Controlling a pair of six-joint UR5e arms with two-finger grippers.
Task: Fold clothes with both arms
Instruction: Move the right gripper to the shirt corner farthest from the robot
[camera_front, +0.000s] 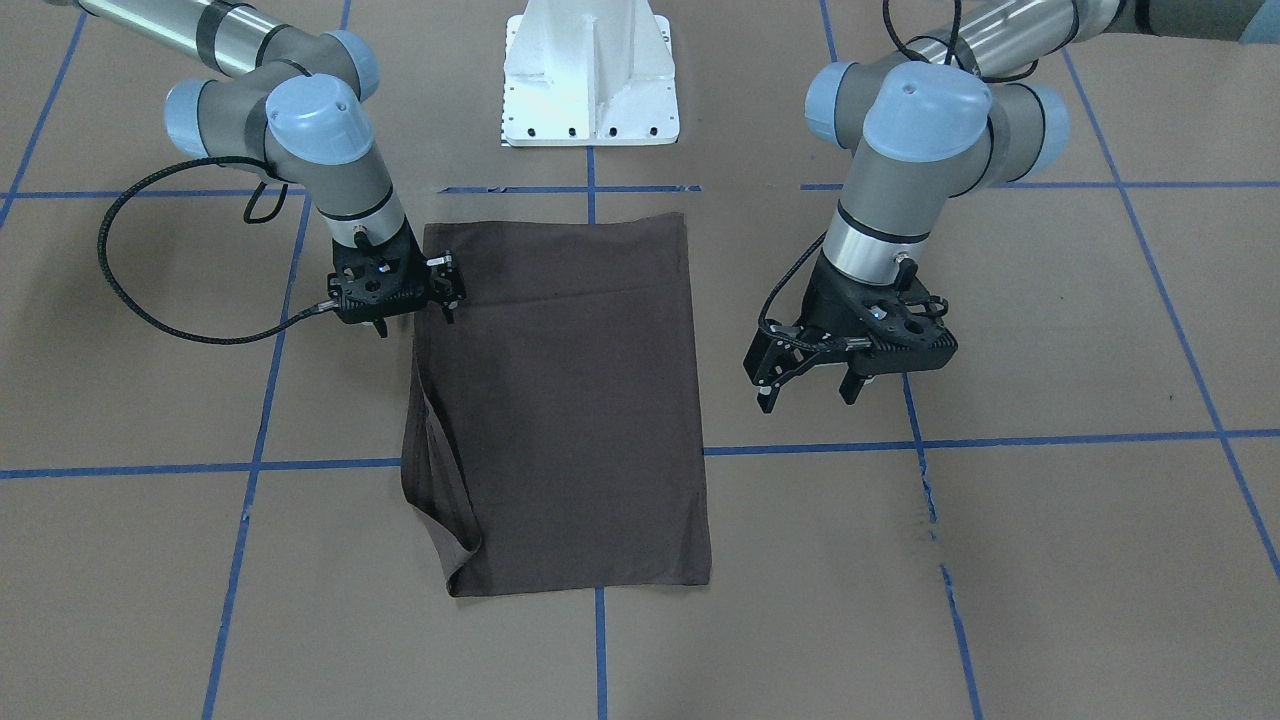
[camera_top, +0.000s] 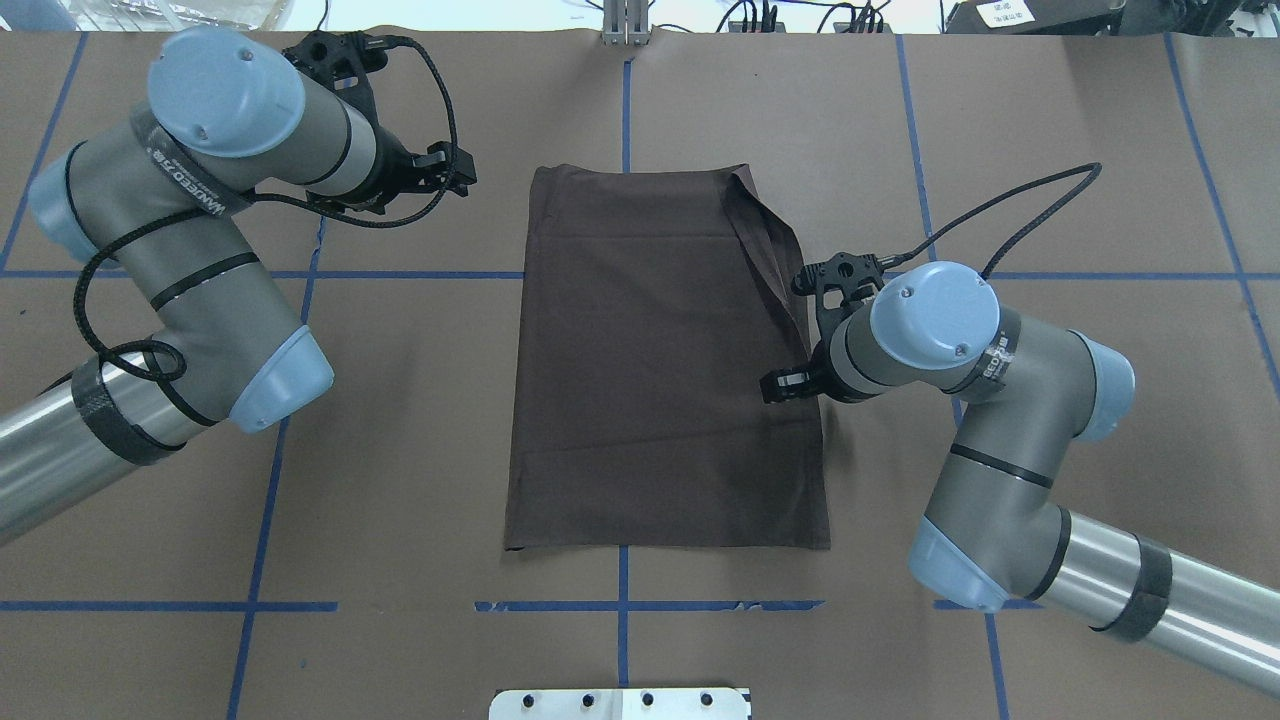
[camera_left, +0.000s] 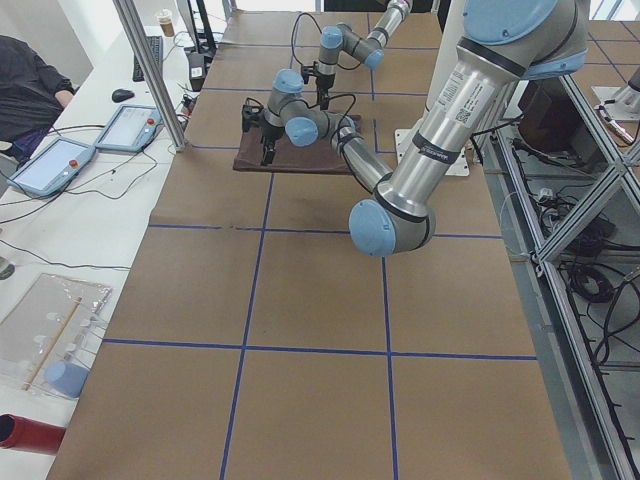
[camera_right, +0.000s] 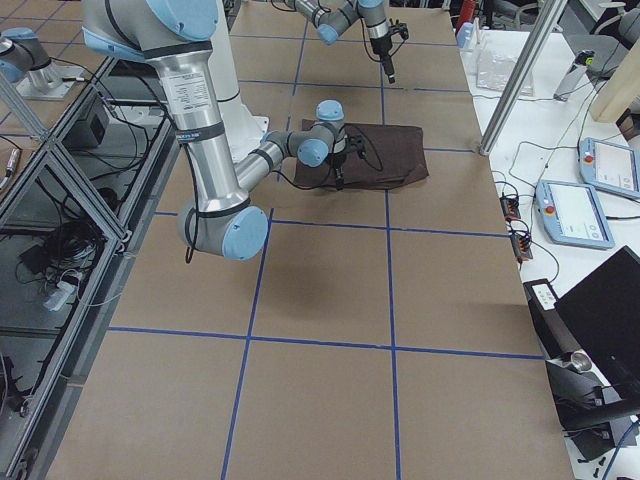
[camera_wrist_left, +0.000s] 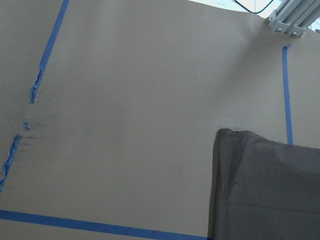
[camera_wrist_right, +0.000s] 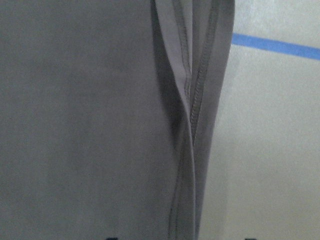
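A dark brown T-shirt (camera_front: 560, 390), folded into a long rectangle, lies flat in the middle of a table (camera_front: 1050, 560) covered in brown paper and marked off by a grid of blue tape (camera_front: 1060, 438). One short end of it points at the robot's white pedestal (camera_front: 590, 80).

The right arm (camera_top: 1000, 400) bends in over the shirt's long edge on the robot's right. Its right gripper (camera_front: 405, 315) points down at that edge, close to the cloth, with the fingers apart. In the right wrist camera the two fingertips barely show, spread wide at the bottom of the frame. Stitched hems run up the middle of that view, where the layers along this edge lie loose and slightly raised. Farther from the robot, near the far corner on the same side, a narrow flap sticks out past the rectangle.

The left arm (camera_top: 200, 250) is folded back on the other side. Its left gripper (camera_front: 808, 392) hangs over bare table well apart from the shirt, fingers wide open and holding nothing. Its wrist camera catches only one corner of the cloth.
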